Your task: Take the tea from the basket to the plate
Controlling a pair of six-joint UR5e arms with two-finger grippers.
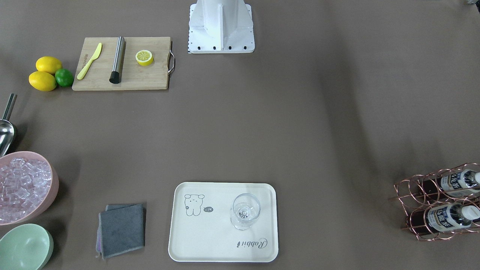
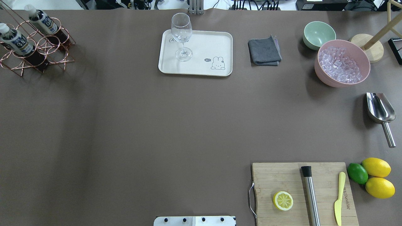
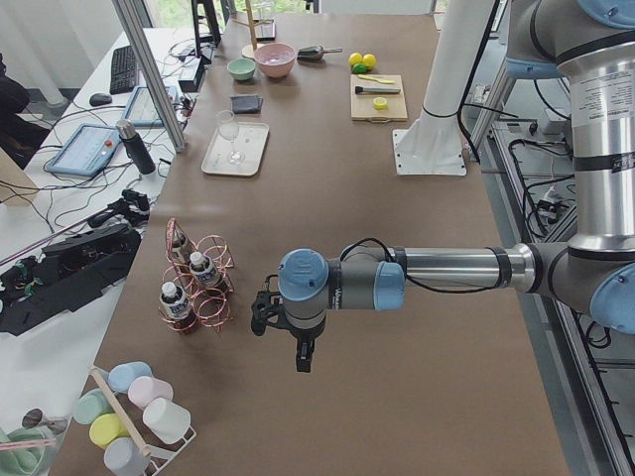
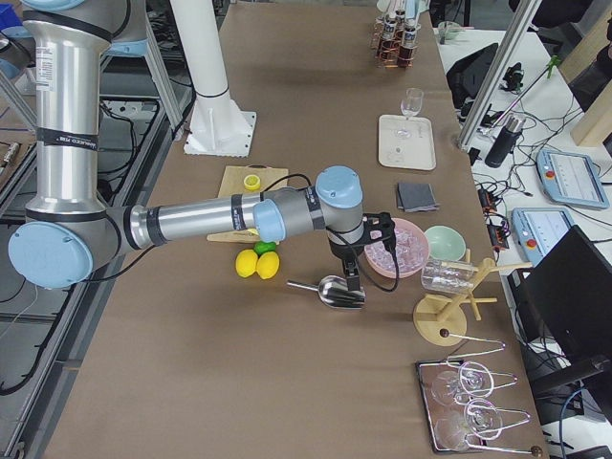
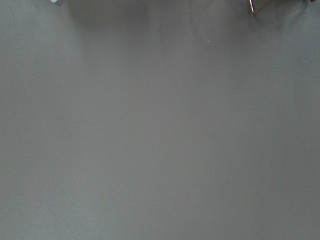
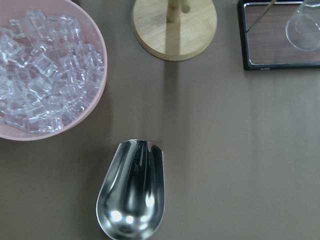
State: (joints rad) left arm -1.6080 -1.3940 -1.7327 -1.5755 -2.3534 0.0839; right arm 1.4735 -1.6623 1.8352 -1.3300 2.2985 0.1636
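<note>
Three tea bottles [image 1: 446, 218] [image 1: 452, 181] with white caps lie in the copper wire basket [image 1: 420, 195] at the table's left end; two also show in the overhead view [image 2: 15, 39] [image 2: 40, 20]. The cream plate [image 1: 210, 240] stands at the far middle edge and carries a wine glass [image 1: 245, 212]. My left gripper [image 3: 262, 315] hovers over bare table just beside the basket [image 3: 213, 307]; I cannot tell if it is open. My right gripper [image 4: 378, 234] hangs over the ice bowl and scoop; I cannot tell its state. Neither gripper shows in the wrist views.
A pink ice bowl [image 1: 54, 180], a green bowl [image 1: 24, 247], a metal scoop [image 6: 132, 190] and a wooden stand [image 6: 174, 30] are on the right side. A grey cloth [image 1: 122, 228] lies beside the plate. A cutting board [image 1: 150, 77] and lemons [image 1: 43, 80] sit near the base.
</note>
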